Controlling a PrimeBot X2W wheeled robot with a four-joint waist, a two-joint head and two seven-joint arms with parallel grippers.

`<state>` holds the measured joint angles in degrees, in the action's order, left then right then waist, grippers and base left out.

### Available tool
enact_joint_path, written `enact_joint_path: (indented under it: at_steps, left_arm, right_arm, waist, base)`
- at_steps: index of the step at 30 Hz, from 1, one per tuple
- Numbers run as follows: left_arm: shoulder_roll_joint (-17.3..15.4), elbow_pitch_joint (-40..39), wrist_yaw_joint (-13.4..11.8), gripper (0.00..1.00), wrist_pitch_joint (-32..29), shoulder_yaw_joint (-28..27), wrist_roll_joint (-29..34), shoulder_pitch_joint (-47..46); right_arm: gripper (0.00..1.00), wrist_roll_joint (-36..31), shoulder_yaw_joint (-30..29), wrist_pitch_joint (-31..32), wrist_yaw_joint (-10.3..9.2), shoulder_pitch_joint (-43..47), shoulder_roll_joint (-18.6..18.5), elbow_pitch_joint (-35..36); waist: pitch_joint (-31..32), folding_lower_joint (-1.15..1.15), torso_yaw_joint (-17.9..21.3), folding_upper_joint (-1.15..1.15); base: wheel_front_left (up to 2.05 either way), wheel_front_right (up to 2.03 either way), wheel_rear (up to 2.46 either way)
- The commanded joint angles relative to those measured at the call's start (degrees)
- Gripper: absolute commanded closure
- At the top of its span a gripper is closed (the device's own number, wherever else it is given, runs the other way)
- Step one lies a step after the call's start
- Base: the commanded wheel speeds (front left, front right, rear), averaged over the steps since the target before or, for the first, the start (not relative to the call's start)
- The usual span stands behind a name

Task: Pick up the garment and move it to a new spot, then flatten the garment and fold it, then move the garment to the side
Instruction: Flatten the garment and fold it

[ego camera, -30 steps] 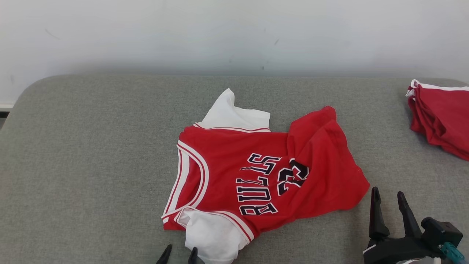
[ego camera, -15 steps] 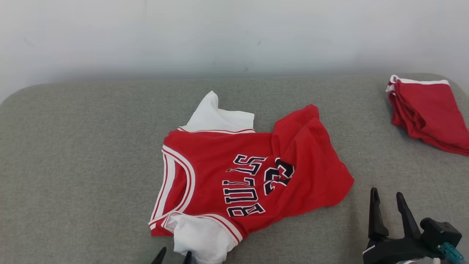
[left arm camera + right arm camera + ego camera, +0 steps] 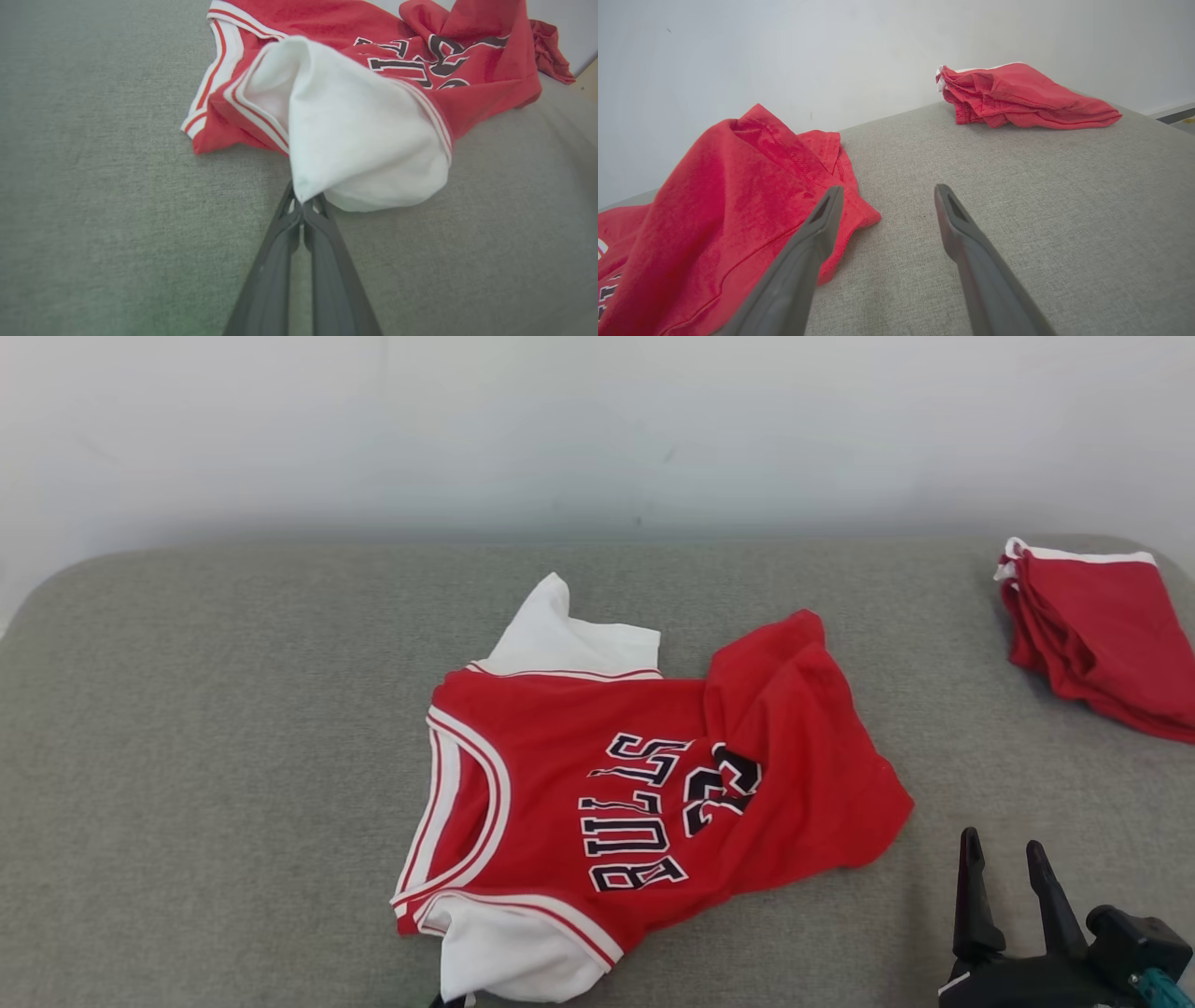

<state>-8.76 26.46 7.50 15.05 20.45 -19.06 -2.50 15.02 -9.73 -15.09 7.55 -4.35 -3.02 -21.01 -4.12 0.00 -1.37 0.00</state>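
The garment is a red jersey with white sleeves and dark lettering, lying rumpled on the grey cushion, its right half folded over. In the left wrist view my left gripper is shut on the edge of the near white sleeve, which bulges up just above the fingertips. At the lower right of the head view my right gripper stands open, off the jersey's right corner. In its own view the right gripper is open and holds nothing, with the jersey's red hem beside its left finger.
A second red garment, folded with white trim, lies at the far right of the cushion, also ahead in the right wrist view. A pale wall runs behind the cushion. Bare grey surface spreads left of the jersey.
The head camera has shifted a little. My left fingertips, seen apart beside the near sleeve before, have sunk below the bottom edge under the sleeve. The jersey keeps its shape.
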Motion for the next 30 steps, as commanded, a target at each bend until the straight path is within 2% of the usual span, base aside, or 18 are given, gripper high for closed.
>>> enact_joint_path:
  at_steps: [1,7,13,16,20,21,22,30]
  left_arm:
    - [-0.94,-1.79,-0.05,1.00,0.18,0.41,-0.54,2.12]
    - [-3.60,-4.70,-0.05,1.00,-0.13,3.46,-3.47,6.29]
    - [-7.80,-8.36,-0.05,1.00,-4.38,7.01,-8.32,8.26]
    - [-10.02,-9.23,-0.05,1.00,-5.58,6.37,-9.27,6.86]
    - [-10.49,-8.22,-0.34,1.00,-5.31,5.52,-9.85,5.62]
    - [-10.40,-7.54,-0.58,0.69,-4.82,5.42,-9.57,5.29]
    - [-10.33,-6.62,-0.80,0.00,-4.44,5.45,-9.24,4.97]
    - [-7.72,-0.41,-0.63,0.00,-1.72,5.36,-11.35,7.53]
  right_arm:
    - [0.00,0.37,0.03,-0.06,-0.15,1.12,0.01,0.08]
    - [0.00,0.82,0.03,-0.06,-0.15,1.16,0.09,-0.07]
    - [0.00,0.89,-0.36,-0.06,-0.15,1.63,0.14,-0.17]
    - [0.00,0.74,-0.16,-0.06,-0.15,1.65,0.14,-0.50]
    - [0.00,0.65,0.37,-0.06,-0.15,1.55,0.15,-0.78]
    - [0.00,0.62,0.43,-0.06,-0.15,1.53,0.15,-0.78]
    - [0.00,0.63,0.54,-0.06,-0.15,1.55,0.16,-0.75]
    - [0.00,1.02,-0.15,-0.06,-0.15,2.14,0.16,-0.05]
  waist:
    - [0.57,0.00,-1.48,0.00]
    - [0.82,0.00,-3.39,0.00]
    - [1.35,0.00,-4.80,0.00]
    - [1.80,0.00,-4.94,0.00]
    - [2.32,0.00,-4.52,0.00]
    - [2.33,0.00,-4.41,0.00]
    - [2.30,0.00,-4.27,0.00]
    - [2.01,0.00,-4.17,0.00]
  base:
    - [0.00,0.00,0.00]
    - [0.00,0.00,0.00]
    - [0.00,0.00,0.00]
    - [0.00,0.00,0.00]
    - [0.00,0.00,0.00]
    - [0.00,0.00,0.00]
    - [0.00,0.00,0.00]
    - [0.00,0.00,0.00]
